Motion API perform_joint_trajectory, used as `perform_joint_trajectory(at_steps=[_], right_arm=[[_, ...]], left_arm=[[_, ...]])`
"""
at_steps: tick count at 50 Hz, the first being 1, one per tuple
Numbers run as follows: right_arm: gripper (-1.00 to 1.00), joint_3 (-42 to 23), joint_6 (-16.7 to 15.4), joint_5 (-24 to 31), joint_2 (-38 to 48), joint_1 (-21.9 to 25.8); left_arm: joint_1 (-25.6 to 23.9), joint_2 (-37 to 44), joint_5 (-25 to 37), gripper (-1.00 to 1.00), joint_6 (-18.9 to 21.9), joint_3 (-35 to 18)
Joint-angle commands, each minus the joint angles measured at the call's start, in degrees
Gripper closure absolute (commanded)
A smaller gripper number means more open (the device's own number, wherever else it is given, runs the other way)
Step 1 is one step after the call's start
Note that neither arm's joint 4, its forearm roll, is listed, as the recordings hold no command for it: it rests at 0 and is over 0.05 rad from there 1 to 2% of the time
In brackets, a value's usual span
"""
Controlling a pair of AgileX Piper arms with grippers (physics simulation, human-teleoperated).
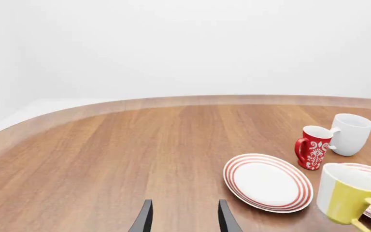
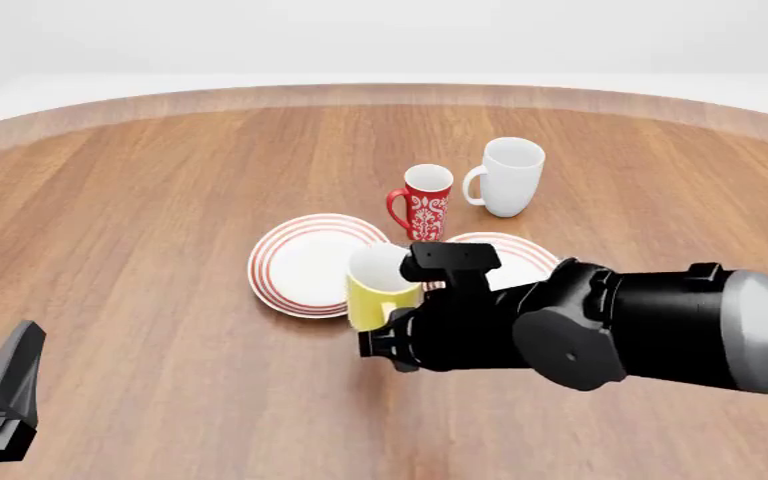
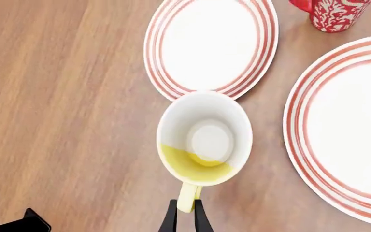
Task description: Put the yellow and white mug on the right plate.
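Front view: right arm reaches in from the right across the wooden bench [image 2: 131, 200], its dark body covering the near part of the right plate [image 2: 518, 250].
Yellow and white mug [image 2: 381, 288]: upright, open top showing the white inside, handle turned toward the right tool. It sits between the two plates; in the right wrist view its rim [image 3: 204, 137] overlaps the near edge of the left plate [image 3: 212, 46] and lies just beside the right plate [image 3: 347, 125], not on it. Whether its base touches the bench cannot be told.
Right tool [image 3: 185, 215]: closed on the mug's yellow handle, the two dark fingers pinching it from both sides.
Left tool [image 1: 184, 216]: open, fingers apart with nothing between them, held over bare bench well away from the mugs; only its tip shows at the lower left corner of the front view [image 2: 8, 390].
Left plate: white with thin red rings, bare.
Red mug [image 2: 424, 202]: white floral pattern, upright, behind the plates.
White mug [image 2: 507, 177]: taller, upright, just beside the red mug on its right.
Writing: none readable on any mug or plate; the red mug carries ornament only.
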Motion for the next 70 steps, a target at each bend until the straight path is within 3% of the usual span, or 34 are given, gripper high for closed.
perform_joint_trajectory(at_steps=[1, 24, 70], right_arm=[[1.00, -3.3, -2.7, 3.8, -1.5, -1.4], [1.00, -2.1, -7.3, 6.4, -5.7, -7.0], [1.00, 3.1, -10.9, 5.2, -10.4, -16.5]], left_arm=[[0.0, 0.0, 0.0, -1.00, 0.0, 0.0], [0.0, 0.0, 0.0, -1.00, 0.0, 0.0], [0.0, 0.0, 0.0, -1.00, 0.0, 0.0]])
